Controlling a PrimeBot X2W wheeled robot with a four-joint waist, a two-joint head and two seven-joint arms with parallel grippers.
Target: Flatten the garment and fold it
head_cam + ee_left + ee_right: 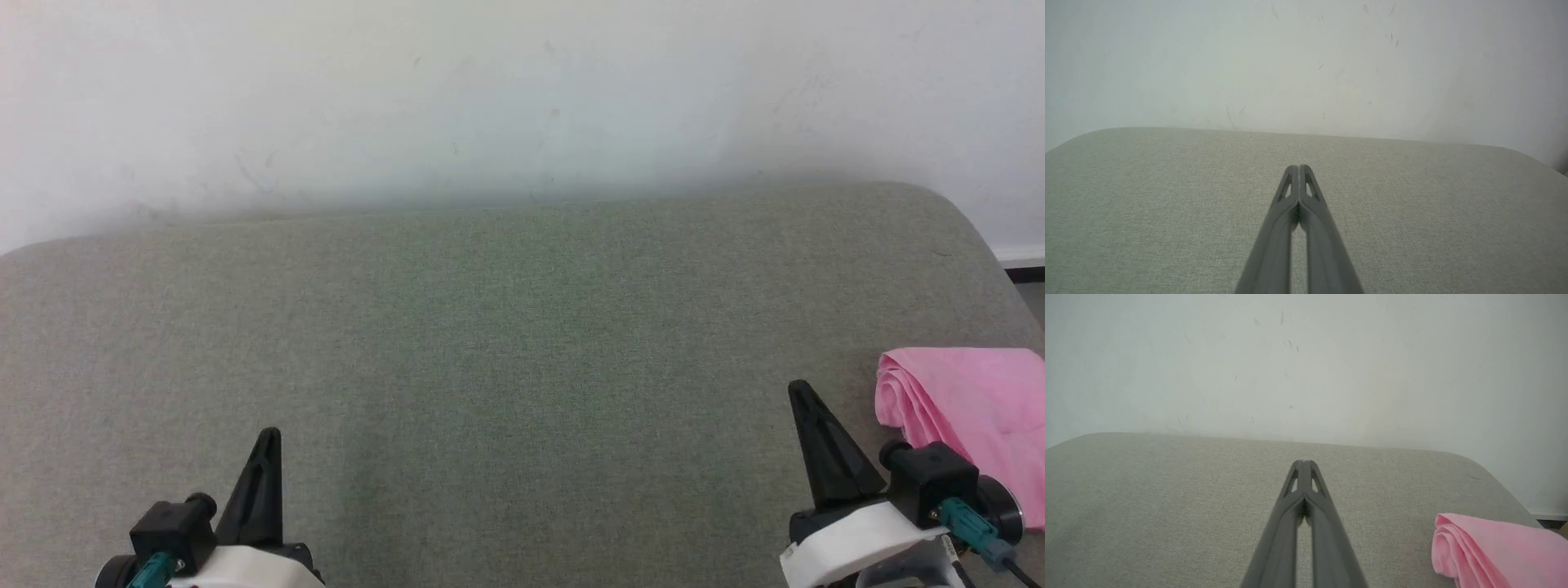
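— So where's the small folded light-pink garment [971, 416]?
— On the grey-green fabric cushion [506, 343], at its right edge, beside the right gripper [798, 390].
— Fingers?
— Pressed together, empty; left gripper [269, 435] too.

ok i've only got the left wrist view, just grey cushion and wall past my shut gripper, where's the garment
observer: The pink garment lies at the far right of the grey cushion, on your right arm's side.
operator: is it flat yet
observer: No. The right wrist view shows its near edge bunched into rolled folds.
operator: is the other arm on it
observer: No. The right gripper is shut on nothing, and its fingers point at the wall, apart from the garment, which lies to their right.
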